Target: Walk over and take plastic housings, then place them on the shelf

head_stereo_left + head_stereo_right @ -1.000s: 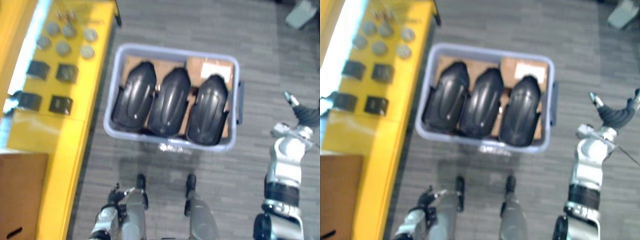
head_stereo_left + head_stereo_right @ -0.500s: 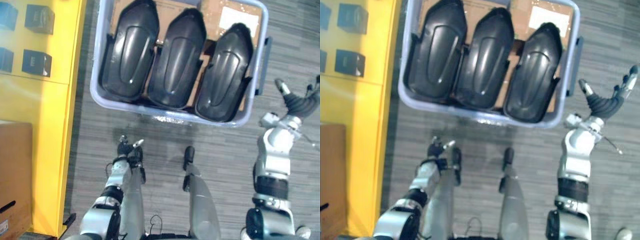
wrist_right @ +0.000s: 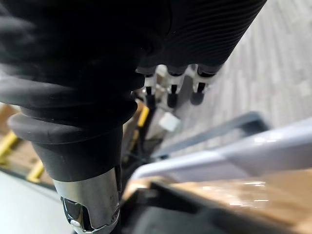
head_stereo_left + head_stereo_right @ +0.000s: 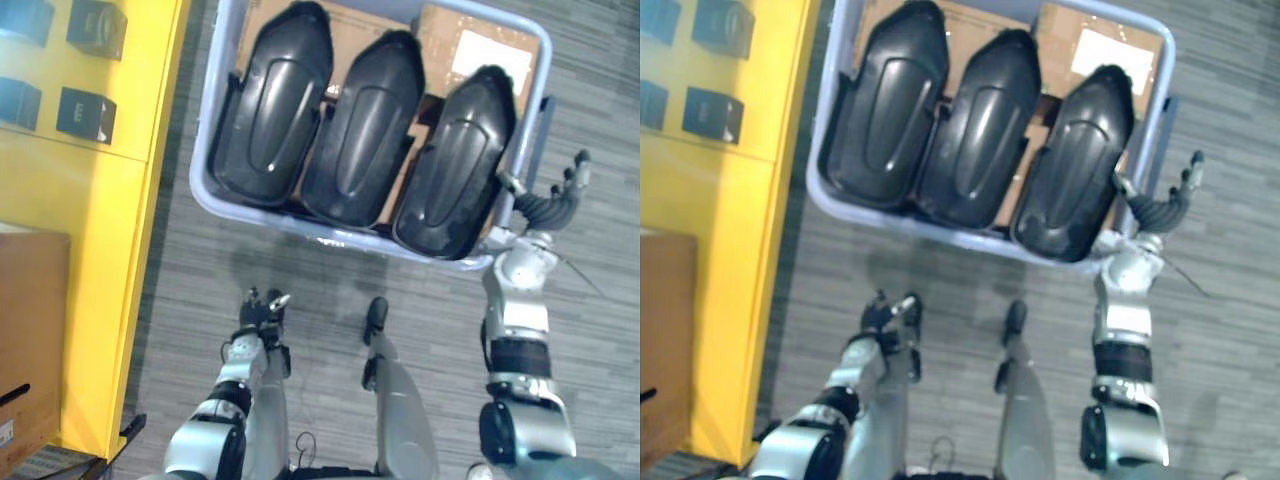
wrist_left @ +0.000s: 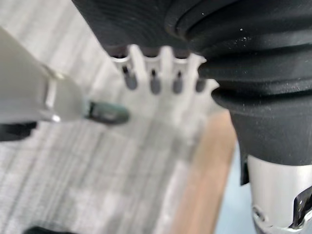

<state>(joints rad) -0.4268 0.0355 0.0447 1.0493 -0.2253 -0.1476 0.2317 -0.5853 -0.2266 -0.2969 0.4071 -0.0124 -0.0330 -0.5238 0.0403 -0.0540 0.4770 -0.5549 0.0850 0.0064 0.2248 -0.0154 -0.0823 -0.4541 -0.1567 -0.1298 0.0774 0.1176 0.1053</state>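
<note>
While housings [image 4: 362, 130] fill the bin [image 4: 207, 120], the right hand [image 4: 545, 208] spreads empty fingers [image 4: 581, 160] beside it.

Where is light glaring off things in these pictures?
Left eye view: pale sheen runs along the three black housings, with a bright glint at the bin's front rim. Right wrist view: the bin's rim gleams white.

Far-left corner of bin [image 4: 203, 140] cut off by top edge. Most cardboard [image 4: 432, 50] hidden under three housings [image 4: 360, 130]. Top dark boxes [image 4: 97, 27] on yellow shelf [image 4: 90, 230] cropped. Left wrist view: tan strip [image 5: 204, 180] too blurred to identify.
</note>
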